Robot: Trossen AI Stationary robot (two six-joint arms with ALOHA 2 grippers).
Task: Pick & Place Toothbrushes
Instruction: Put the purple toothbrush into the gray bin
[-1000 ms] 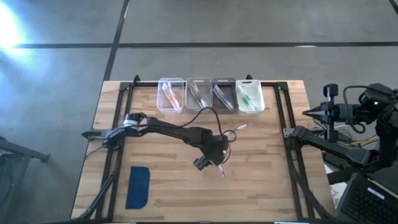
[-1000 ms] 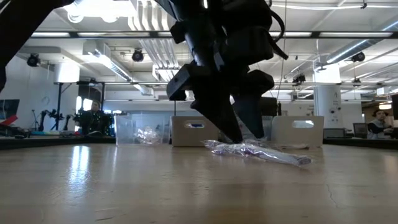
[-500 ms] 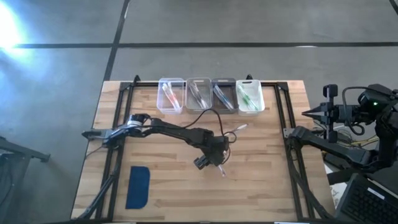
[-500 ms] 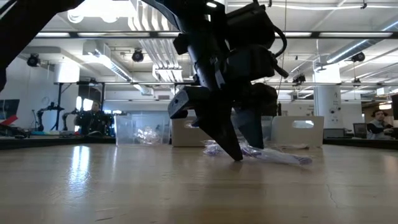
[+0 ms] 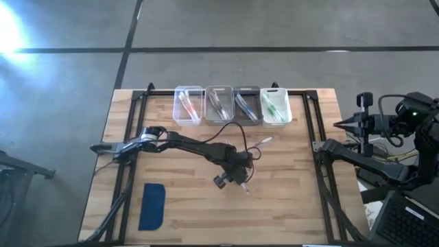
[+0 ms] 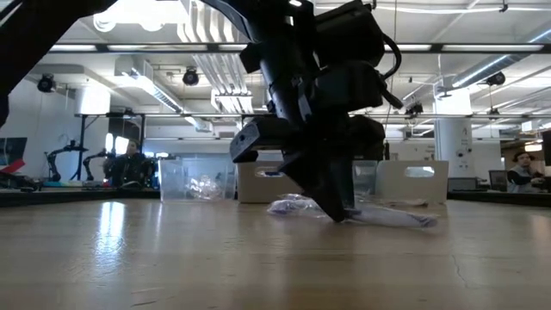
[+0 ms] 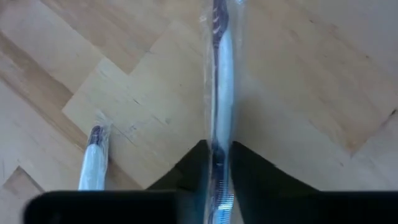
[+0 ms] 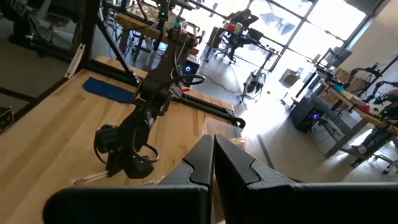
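My left gripper (image 5: pixel 238 175) stands at mid-table, slanting down, shut on a clear-wrapped toothbrush (image 7: pixel 219 74) that lies on the wood. The low view shows the gripper's tips (image 6: pixel 339 213) at the table top with the wrapper (image 6: pixel 387 215) stretched out beside them. A second wrapped toothbrush (image 7: pixel 93 163) lies close by. My right gripper (image 8: pixel 212 163) is shut, held high off the table's right side. My left gripper pinches the wrapped toothbrush (image 7: pixel 218 152) between its two fingers, somewhere along its shaft. The fingers slant down from above and lie across it. The toothbrush rests flat on the table, and a long stretch of it runs on ahead of the fingers.
Four small bins (image 5: pixel 232 104) stand in a row at the table's far edge, several holding toothbrushes. A flat dark-blue pad (image 5: pixel 152 206) lies near the front left. Black frame rails (image 5: pixel 310 123) run along both sides of the table.
My left gripper has sunk a little toward the table and its fingers have shut, taking hold of the wrapped toothbrush. The toothbrush stays on the table.
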